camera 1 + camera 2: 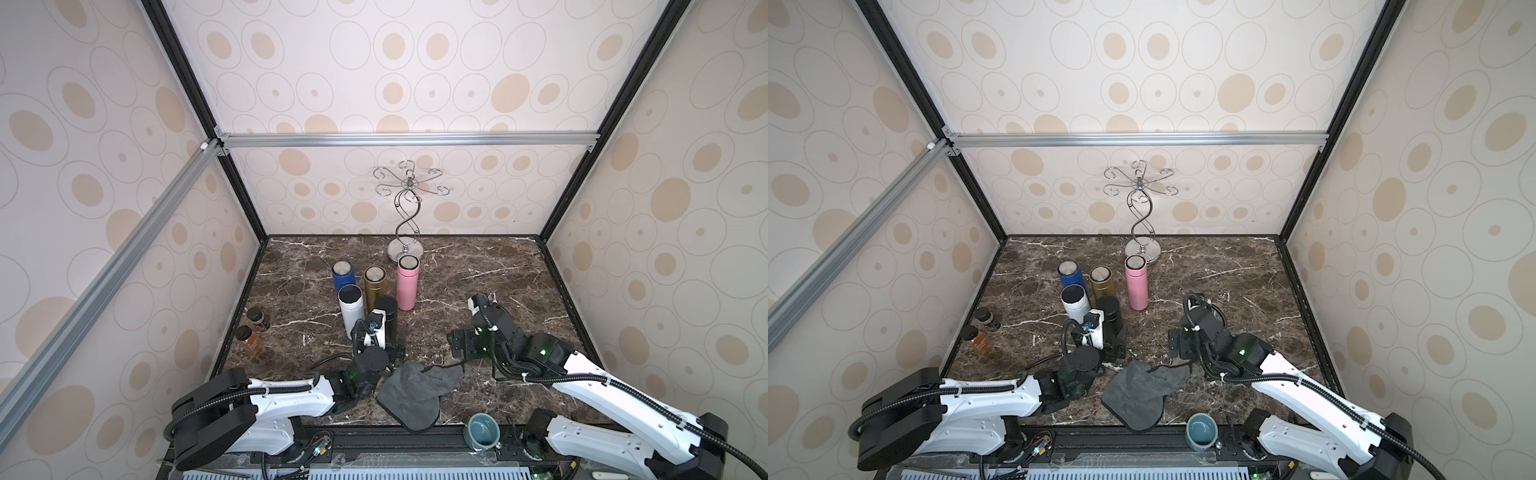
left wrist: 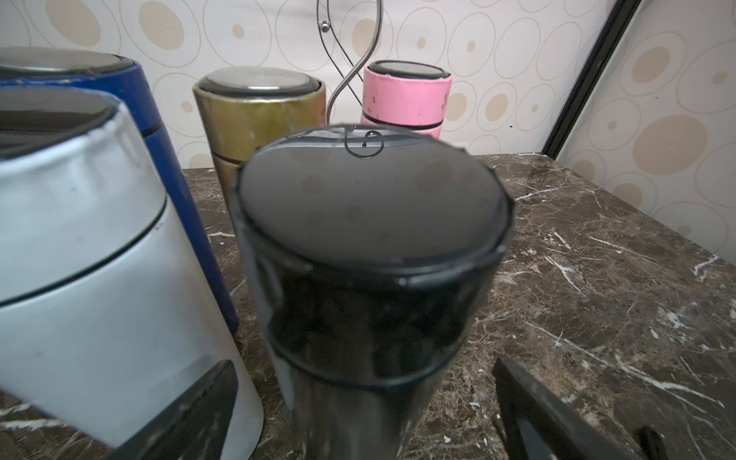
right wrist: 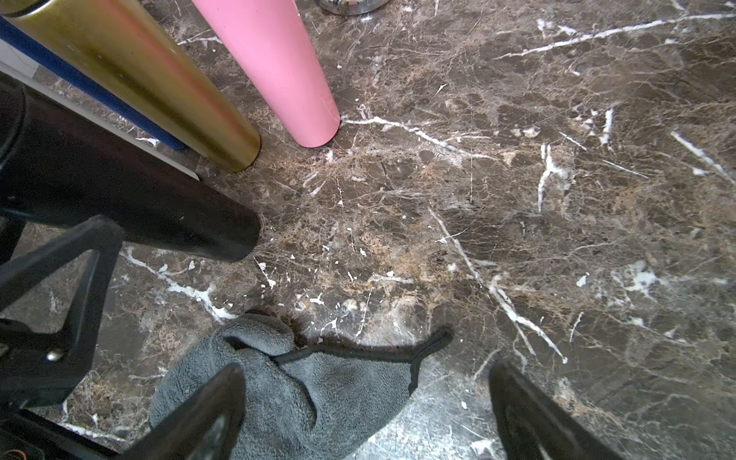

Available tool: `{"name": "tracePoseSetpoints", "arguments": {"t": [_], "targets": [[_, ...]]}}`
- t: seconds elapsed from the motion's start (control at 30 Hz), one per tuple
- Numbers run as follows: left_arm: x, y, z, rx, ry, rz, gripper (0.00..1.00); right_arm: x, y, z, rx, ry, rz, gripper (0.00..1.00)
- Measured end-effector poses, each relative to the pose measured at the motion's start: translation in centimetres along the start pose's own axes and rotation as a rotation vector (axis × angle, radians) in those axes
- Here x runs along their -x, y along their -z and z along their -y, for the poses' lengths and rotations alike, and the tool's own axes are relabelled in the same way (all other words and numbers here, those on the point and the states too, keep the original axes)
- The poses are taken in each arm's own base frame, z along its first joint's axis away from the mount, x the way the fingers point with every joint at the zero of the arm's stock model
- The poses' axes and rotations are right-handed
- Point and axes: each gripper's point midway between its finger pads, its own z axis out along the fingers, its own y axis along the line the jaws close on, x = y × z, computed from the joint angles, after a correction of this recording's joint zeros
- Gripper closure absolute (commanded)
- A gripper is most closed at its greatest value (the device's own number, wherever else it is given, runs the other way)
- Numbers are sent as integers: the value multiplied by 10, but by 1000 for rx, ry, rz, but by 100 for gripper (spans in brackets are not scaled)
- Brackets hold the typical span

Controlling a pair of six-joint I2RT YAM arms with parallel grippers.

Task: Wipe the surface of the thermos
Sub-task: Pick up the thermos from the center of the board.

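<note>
Several thermoses stand in a cluster left of centre. The black thermos (image 1: pixel 386 309) (image 1: pixel 1109 311) (image 2: pixel 366 247) is the nearest one and stands upright between the jaws of my left gripper (image 1: pixel 390 334) (image 2: pixel 358 422). That gripper is open, with a finger on each side of the black body and a gap showing on one side. A crumpled grey cloth (image 1: pixel 411 390) (image 1: pixel 1138 395) (image 3: pixel 302 390) lies near the table's front edge. My right gripper (image 1: pixel 457 343) (image 3: pixel 366 414) hovers open over the cloth's far right corner and holds nothing.
White (image 1: pixel 351 309), blue (image 1: pixel 343 276), gold (image 1: pixel 375 284) and pink (image 1: pixel 406 286) thermoses crowd round the black one. A metal hook stand (image 1: pixel 406 216) rises at the back. Two brown jars (image 1: pixel 254 328) stand by the left wall, and a teal cup (image 1: pixel 482 432) sits on the front rail.
</note>
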Motion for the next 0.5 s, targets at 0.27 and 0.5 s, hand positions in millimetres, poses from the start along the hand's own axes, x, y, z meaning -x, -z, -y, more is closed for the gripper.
{"name": "tracePoseSetpoints", "arguments": {"t": [0.27,0.5], "targets": [[-4,-7,-3,25,-2,4,0,2,0,3,-11,-4,7,3],[0,-9,-5,44,14,23,0,3,1,5,-15,-9,13,3]]}}
